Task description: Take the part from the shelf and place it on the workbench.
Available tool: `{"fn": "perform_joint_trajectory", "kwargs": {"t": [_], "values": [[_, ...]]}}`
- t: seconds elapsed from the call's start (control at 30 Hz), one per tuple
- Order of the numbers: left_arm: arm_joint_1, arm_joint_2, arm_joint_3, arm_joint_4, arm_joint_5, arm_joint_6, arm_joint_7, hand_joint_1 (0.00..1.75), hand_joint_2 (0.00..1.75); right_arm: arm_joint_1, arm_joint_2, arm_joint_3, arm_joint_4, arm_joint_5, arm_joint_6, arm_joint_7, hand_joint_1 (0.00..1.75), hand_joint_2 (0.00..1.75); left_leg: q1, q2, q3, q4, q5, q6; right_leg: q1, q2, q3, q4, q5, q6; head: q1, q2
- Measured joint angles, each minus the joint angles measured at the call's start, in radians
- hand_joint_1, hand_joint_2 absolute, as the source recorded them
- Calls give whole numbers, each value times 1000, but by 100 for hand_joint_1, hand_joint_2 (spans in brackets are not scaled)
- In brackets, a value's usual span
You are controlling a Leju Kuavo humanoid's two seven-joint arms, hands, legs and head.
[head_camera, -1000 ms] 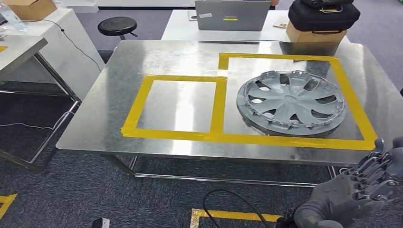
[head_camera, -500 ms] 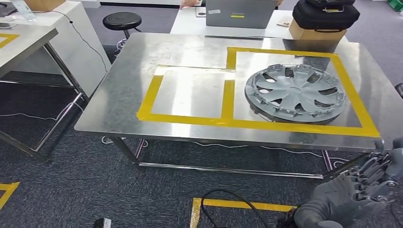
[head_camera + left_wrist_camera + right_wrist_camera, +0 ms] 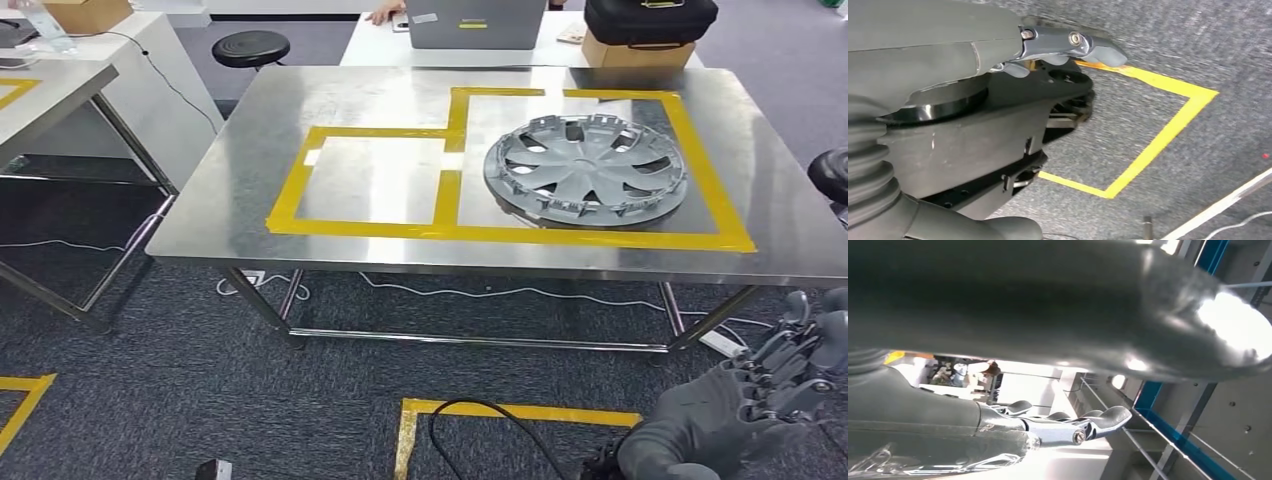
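Camera now farther back; part (image 3: pixel 585 169) on workbench (image 3: pixel 250 190), well apart from right robot hand (image 3: pixel 745 405).

One grey wheel cover (image 3: pixel 585 170) lies on the one steel table (image 3: pixel 250 190), inside the larger of two yellow tape rectangles (image 3: pixel 372 180). Beyond stand one laptop (image 3: pixel 475 22), one black case (image 3: pixel 650 18) and two black stools (image 3: pixel 250 48).

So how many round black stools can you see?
2. One black stool stands beyond the metal table's far left corner. Another stool peeks in at the right edge, partly cut off. Others may be hidden.
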Motion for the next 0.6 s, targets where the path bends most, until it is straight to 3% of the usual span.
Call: {"fn": "perform_joint_trajectory", "kwargs": {"t": [0.03, 0.07, 0.1, 0.13, 0.2, 0.27, 0.3, 0.37, 0.4, 0.43, 0.53, 0.57, 0.6], "values": [[-1, 0, 0, 0, 0, 0, 0, 0, 175, 0, 0, 0, 0, 0, 0, 0, 0, 0, 0, 0, -12, 63, -35, -1, 1, 0, -14, 1, 12, -1, 0, 0], [-1, 1, 0, 0, 0, 0, 0, 0, 175, 0, 0, 0, 0, 0, 0, 0, 0, 0, 0, 0, -14, 106, -46, -1, 3, -1, -29, 1, 23, -1, 0, 0], [-2, 1, 0, 0, 0, 0, 0, 0, 175, 0, 0, 0, 1, 0, 0, 0, 0, 0, 0, 0, 0, 118, -36, 0, 4, -1, -43, 2, 34, 0, 0, 0], [-1, 1, 0, 0, 0, 0, 0, 0, 175, 0, 0, 0, 1, 0, 0, 0, 0, 0, -1, 0, 31, 94, -11, 4, 5, -1, -56, 2, 44, 2, 0, 0], [-2, 0, 0, 0, 0, 0, 0, 0, 175, 0, 0, 1, 1, 0, 0, 0, 0, 0, -4, 0, 136, -32, 27, 15, 7, -1, -76, 2, 62, 8, -1, 0], [-6, 0, 0, 0, -1, -2, -1, 0, 175, 0, 0, 1, 1, 0, 0, 0, 0, 0, -9, 0, 226, -162, 22, 27, 8, -3, -88, 4, 81, 16, 0, 0], [-7, -1, 0, 0, -2, -2, -1, 0, 175, 0, 0, 1, 1, -1, 0, 0, 0, 0, -12, 0, 242, -194, 16, 31, 8, -4, -94, 4, 90, 21, 0, 0], [-5, -2, 0, 0, -2, -2, -2, 0, 175, 0, 0, 1, 1, -1, 0, 0, 0, 0, -14, 1, 233, -212, 23, 44, 5, -6, -104, 3, 103, 33, -1, 0], [-3, -2, 0, 0, -2, -2, -3, 0, 175, 0, 0, 1, 1, -1, 0, 0, 0, 0, -13, 2, 224, -213, 32, 52, 3, -5, -112, 13, 88, 38, -1, 0], [-2, -2, 0, 0, -3, -3, -3, 0, 175, 0, 0, 1, 1, -2, 0, 0, 0, 0, -11, 4, 216, -215, 44, 59, 2, -5, -123, 40, 56, 43, 0, 0], [-2, -2, 0, 0, -3, -3, -3, 0, 175, 0, -1, 1, 1, -2, 0, 0, 0, 0, -9, 5, 180, -214, 76, 67, -1, -4, -169, 220, -80, 55, 2, 0], [-1, -2, 0, 0, -3, -3, -3, 0, 175, -1, -1, 1, 1, -2, 0, 0, 0, 0, -9, 6, 164, -213, 88, 66, -2, -4, -173, 271, -94, 58, 2, 0], [-1, -2, 0, 0, -3, -3, -3, 0, 175, -1, -2, 1, 1, -2, 0, 0, 0, 0, -9, 6, 149, -211, 99, 64, -3, -4, -164, 293, -86, 60, 2, 0]]}}
